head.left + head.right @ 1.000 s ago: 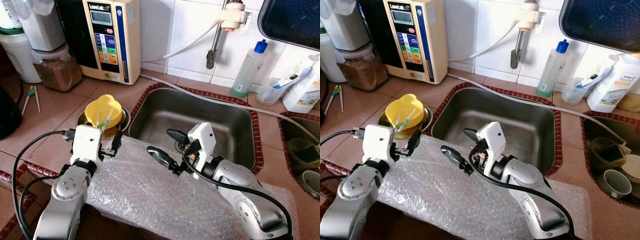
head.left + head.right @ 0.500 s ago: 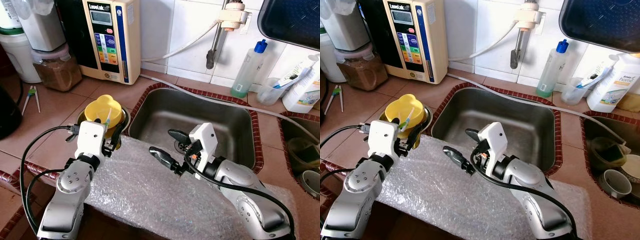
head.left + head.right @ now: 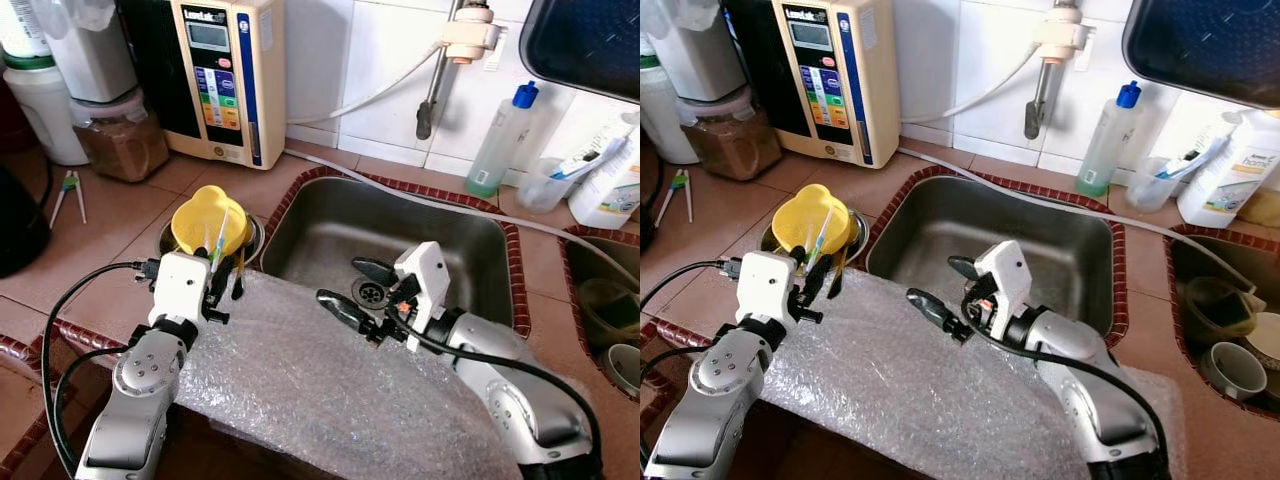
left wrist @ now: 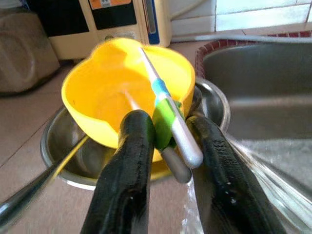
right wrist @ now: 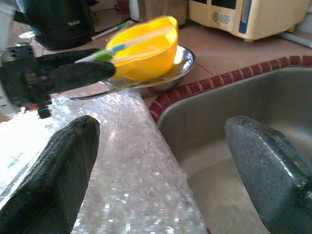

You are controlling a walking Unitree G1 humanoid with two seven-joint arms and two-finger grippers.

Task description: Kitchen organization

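Note:
A yellow bowl (image 3: 203, 220) sits in a steel bowl (image 3: 166, 238) on the tiled counter, left of the sink (image 3: 400, 230). A pair of white-grey chopsticks joined by a green clip leans out of the yellow bowl. My left gripper (image 3: 231, 277) reaches over the bowl's near rim, its black fingers (image 4: 131, 161) shut on those chopsticks. My right gripper (image 3: 338, 281) hovers open over the sink's front edge, above a sheet of bubble wrap (image 3: 300, 380), holding nothing.
A water ioniser (image 3: 225, 70) and a jar (image 3: 110, 140) stand at the back left, with chopsticks (image 3: 68, 190) lying on the tiles. A tap (image 3: 430, 100) and a blue-capped bottle (image 3: 503, 130) are behind the sink. A second basin (image 3: 600, 300) with dishes lies at the right.
My left gripper moved forward to the yellow bowl and closed on the chopsticks. The right gripper shifted a little to the right and stayed open.

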